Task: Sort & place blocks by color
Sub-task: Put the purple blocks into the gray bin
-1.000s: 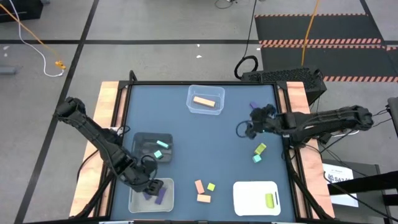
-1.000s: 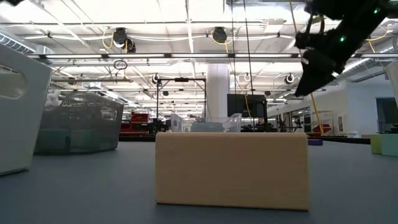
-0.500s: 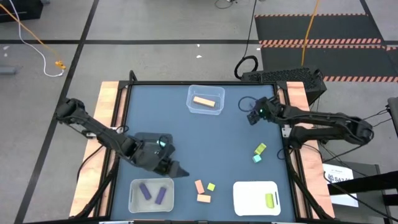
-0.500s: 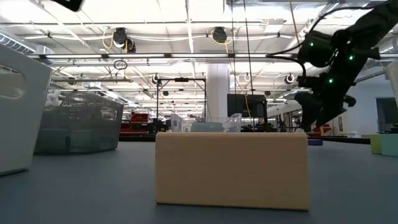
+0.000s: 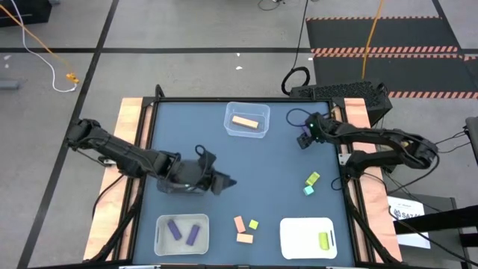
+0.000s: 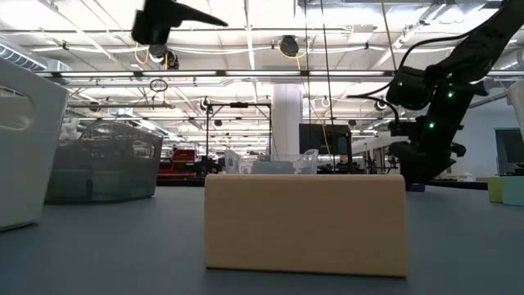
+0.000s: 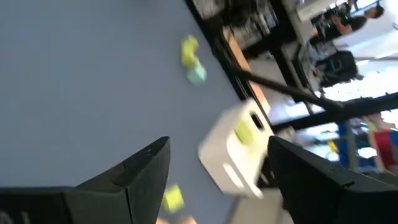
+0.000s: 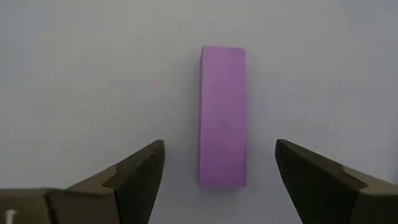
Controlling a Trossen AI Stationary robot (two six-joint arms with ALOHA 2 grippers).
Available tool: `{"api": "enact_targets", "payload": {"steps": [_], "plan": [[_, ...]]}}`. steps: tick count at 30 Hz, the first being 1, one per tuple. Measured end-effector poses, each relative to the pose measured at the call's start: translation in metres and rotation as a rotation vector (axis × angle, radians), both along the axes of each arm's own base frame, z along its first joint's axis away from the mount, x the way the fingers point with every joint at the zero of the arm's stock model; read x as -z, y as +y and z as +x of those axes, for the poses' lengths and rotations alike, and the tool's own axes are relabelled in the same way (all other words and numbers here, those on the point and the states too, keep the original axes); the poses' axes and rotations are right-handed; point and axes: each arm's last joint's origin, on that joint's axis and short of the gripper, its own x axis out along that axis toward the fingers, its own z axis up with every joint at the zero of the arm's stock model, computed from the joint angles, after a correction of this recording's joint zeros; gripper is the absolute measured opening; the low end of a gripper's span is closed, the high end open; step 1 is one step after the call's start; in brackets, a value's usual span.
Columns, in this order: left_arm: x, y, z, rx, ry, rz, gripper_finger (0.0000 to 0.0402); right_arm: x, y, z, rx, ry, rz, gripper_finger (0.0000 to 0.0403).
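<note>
It was a large industrial lab hall: ceiling light strips, taped concrete floor, hazard-striped mats.

The bench has a matt, smooth blue-grey top, with pale bare-wood strips down its left and right sides in the high view. The purple bar in the centre of the right wrist view looks matt and smooth-faced, like painted wood or plastic. The right gripper's fingers are dark, dull plastic with a slight sheen at the edges. At upper centre the clear bin is glossy see-through plastic; the white bin at lower right is opaque, satin plastic. The big tan block in the low view is matt.
</note>
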Motion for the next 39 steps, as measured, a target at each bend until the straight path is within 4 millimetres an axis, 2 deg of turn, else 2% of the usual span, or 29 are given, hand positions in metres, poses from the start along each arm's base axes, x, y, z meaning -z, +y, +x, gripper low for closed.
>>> {"api": "enact_targets", "payload": {"steps": [3, 6, 13, 14, 20, 25, 32, 39], "plan": [[-0.002, 0.008, 0.004, 0.007, -0.023, 0.087, 0.0269, 0.005, -0.002, 0.003, -0.007, 0.016, 0.008, 0.0276], [-0.004, 0.014, 0.006, 0.022, -0.033, 0.158, 0.0269, 0.01, -0.004, 0.005, -0.015, 0.027, 0.016, 0.0239], [-0.004, 0.017, 0.007, 0.012, -0.032, 0.195, 0.0269, 0.013, -0.004, 0.006, -0.016, 0.027, 0.031, 0.0095], [-0.004, 0.017, 0.007, 0.016, -0.031, 0.203, 0.0269, 0.012, -0.004, 0.006, -0.015, 0.027, 0.028, 0.0085], [-0.004, 0.015, 0.006, 0.023, -0.028, 0.25, 0.0269, 0.003, -0.002, 0.003, -0.018, -0.001, -0.012, 0.0085], [0.004, 0.011, 0.009, -0.015, 0.002, 0.341, 0.0269, -0.019, 0.005, 0.005, -0.041, -0.13, -0.095, 0.0085], [0.019, 0.007, 0.025, -0.006, 0.013, 0.478, 0.0269, -0.054, 0.028, 0.021, -0.264, -0.46, -0.151, 0.0085], [0.03, 0.006, 0.044, 0.002, -0.022, 0.676, 0.0269, -0.088, 0.066, 0.048, -0.571, -0.836, -0.194, 0.0085]]}}
